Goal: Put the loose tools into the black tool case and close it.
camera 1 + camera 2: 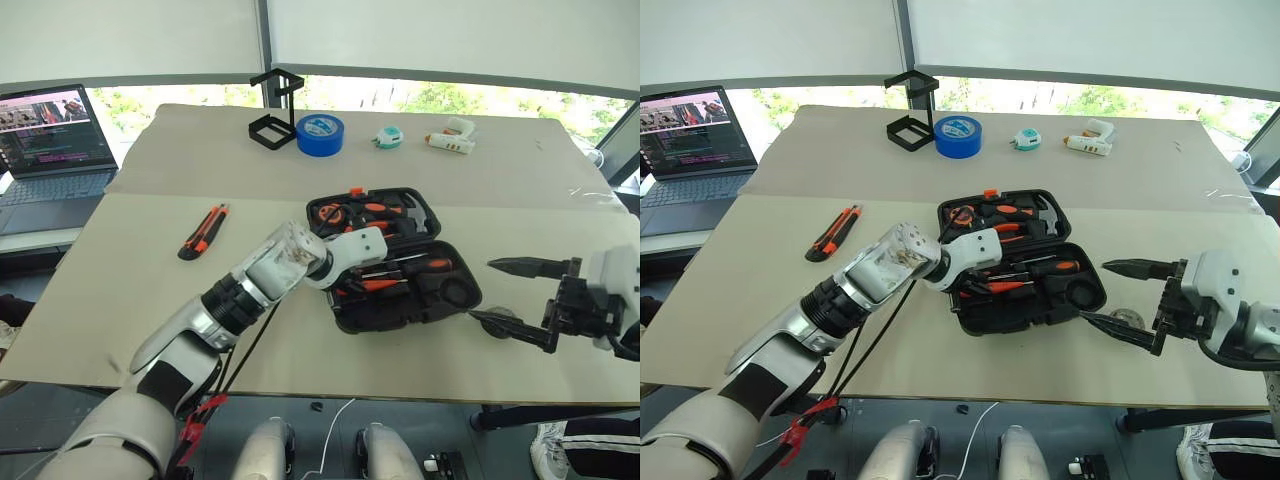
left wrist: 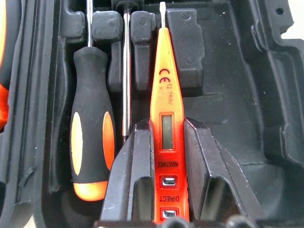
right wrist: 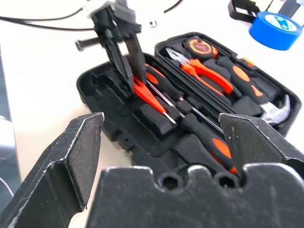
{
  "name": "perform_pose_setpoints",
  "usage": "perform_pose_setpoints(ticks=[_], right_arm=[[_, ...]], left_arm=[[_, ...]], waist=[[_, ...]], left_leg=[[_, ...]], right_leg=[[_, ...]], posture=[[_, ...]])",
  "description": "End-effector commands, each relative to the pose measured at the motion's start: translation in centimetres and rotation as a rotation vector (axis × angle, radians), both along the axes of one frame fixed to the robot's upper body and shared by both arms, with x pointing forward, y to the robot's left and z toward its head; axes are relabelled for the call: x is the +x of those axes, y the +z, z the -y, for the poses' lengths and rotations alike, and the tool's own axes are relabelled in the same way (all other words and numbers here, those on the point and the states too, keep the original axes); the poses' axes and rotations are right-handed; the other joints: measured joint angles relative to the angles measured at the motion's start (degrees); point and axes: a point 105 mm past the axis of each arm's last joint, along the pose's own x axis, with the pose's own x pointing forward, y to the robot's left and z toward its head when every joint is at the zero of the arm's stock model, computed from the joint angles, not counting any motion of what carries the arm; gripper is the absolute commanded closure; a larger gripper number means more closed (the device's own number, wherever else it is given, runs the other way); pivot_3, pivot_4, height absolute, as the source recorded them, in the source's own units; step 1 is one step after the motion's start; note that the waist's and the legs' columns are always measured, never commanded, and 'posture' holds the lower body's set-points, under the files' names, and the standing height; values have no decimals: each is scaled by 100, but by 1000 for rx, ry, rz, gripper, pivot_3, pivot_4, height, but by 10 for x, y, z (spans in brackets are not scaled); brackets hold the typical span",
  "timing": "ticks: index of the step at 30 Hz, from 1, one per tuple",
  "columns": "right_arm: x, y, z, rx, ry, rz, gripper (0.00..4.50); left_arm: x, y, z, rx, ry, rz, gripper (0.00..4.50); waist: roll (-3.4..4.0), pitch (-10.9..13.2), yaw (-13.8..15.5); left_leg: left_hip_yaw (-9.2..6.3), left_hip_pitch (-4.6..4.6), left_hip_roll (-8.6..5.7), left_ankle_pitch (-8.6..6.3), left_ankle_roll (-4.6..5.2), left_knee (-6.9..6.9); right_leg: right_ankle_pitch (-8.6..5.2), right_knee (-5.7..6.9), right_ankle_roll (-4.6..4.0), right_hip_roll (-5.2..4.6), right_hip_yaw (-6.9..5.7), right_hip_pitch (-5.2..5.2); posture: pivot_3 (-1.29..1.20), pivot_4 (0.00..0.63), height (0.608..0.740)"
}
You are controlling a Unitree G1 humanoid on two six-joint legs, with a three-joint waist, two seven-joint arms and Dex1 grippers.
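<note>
Left wrist view, one tester pen (image 2: 166, 133), two screwdrivers (image 2: 91, 137) in case (image 2: 266, 95)

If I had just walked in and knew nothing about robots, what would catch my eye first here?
Probably the open black tool case in the middle of the table, full of orange-handled tools. The left gripper reaches into it, shut on a slim orange tester pen. The right gripper waits wide open beside the case, and an orange-and-black utility knife lies loose further left.

Left end effector (image 1: 962, 272) blocks case (image 1: 1025, 310) near-left slots; left arm crosses counter (image 1: 770, 290) between case and knife (image 1: 835, 232)
</note>
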Motion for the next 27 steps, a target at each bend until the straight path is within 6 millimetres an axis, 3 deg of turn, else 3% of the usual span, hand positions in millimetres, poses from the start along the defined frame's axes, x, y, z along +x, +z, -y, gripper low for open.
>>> perform_pose_setpoints(ticks=[1,6,8,13,17,20,23,27], right_arm=[[-4,9,-3,20,2,35,0],[-5,7,-6,34,5,23,0],[-6,6,-7,42,9,15,0],[-9,4,-6,55,10,0,0],[-11,2,-2,60,2,-9,0],[-11,-1,-2,64,-1,-14,0],[-12,-3,-2,70,-5,-16,0],[-12,-5,-3,90,-19,4,0]], left_arm=[[9,-7,-8,56,51,29,4072],[9,-8,-5,58,45,34,4072],[9,-3,-2,32,36,54,3066],[-1,30,10,-141,-13,64,1329],[-5,58,10,-226,-41,118,1329],[-3,61,5,-255,-45,130,1329],[4,54,-1,-305,-28,120,2082],[8,28,-8,-443,-30,50,3642]], waist=[[0,0,1],[0,0,-1],[-1,0,-3],[-1,1,-16],[-1,1,-7],[-1,1,-6],[-1,0,-6],[0,0,-7]], left_leg=[[-1,0,0,0,0,1],[-1,3,0,1,-1,13],[-1,8,0,2,-2,14],[0,1,0,3,-2,14],[-1,-1,1,3,-2,14],[0,-1,0,3,-3,14],[-1,0,0,3,-3,14],[0,2,0,3,-3,14]], right_leg=[[0,3,0,0,0,0],[0,25,0,-1,4,-1],[0,33,0,0,6,-1],[0,37,-1,1,11,-12],[0,38,-1,1,10,-14],[-1,37,-1,-1,11,-12],[0,37,-1,-1,10,-12],[0,36,-2,-1,10,-11]], posture=[[0,150,740],[0,150,740],[0,150,740],[0,150,740],[0,150,740],[0,150,740],[0,150,740],[0,150,740]])
